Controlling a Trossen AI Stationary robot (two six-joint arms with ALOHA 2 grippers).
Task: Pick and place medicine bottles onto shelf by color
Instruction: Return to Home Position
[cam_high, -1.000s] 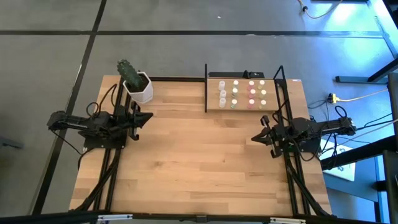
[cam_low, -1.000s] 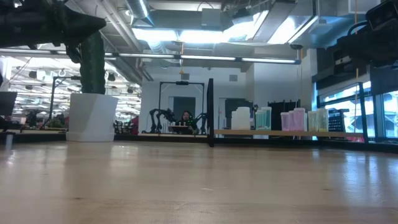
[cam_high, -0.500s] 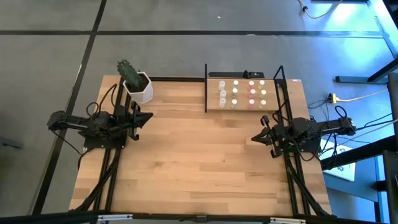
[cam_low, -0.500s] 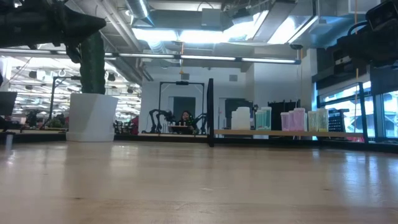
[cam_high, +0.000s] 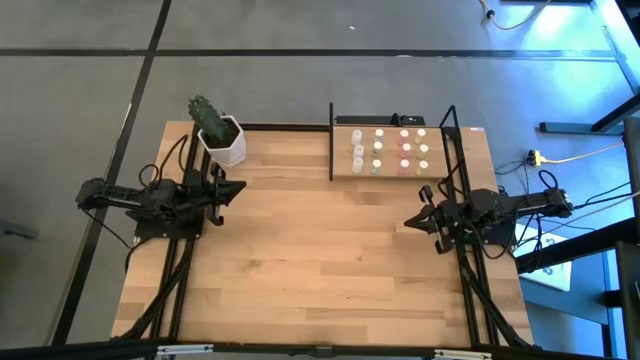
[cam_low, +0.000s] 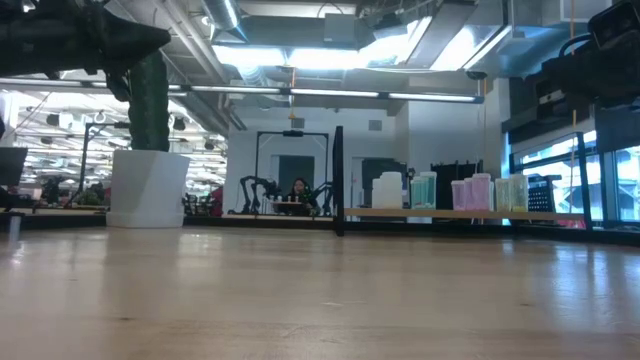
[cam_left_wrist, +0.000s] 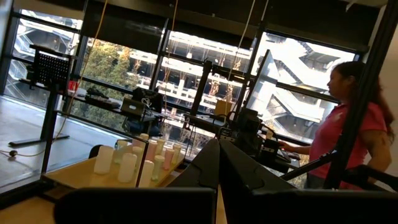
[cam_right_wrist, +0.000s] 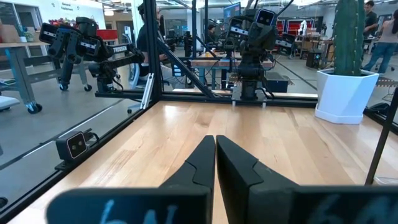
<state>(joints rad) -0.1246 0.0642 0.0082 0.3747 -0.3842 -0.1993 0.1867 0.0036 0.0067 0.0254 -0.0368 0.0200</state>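
The shelf (cam_high: 345, 172), a light-wood board between black uprights, stands at the table's far edge, right of the middle. Several medicine bottles (cam_high: 380, 150) stand upright on it in rows by colour; the low view shows them as the bottles (cam_low: 470, 192) in a line. My left gripper (cam_high: 240, 187) rests shut at the table's left side, well clear of the shelf. My right gripper (cam_high: 408, 221) rests shut at the right side, just nearer than the shelf. Both hold nothing.
A white hexagonal pot with a cactus (cam_high: 221, 138) stands at the far left corner, close to my left arm. A person (cam_left_wrist: 348, 124) stands beyond the table's right side. Bare wood (cam_high: 320, 260) spans the middle and near half of the table.
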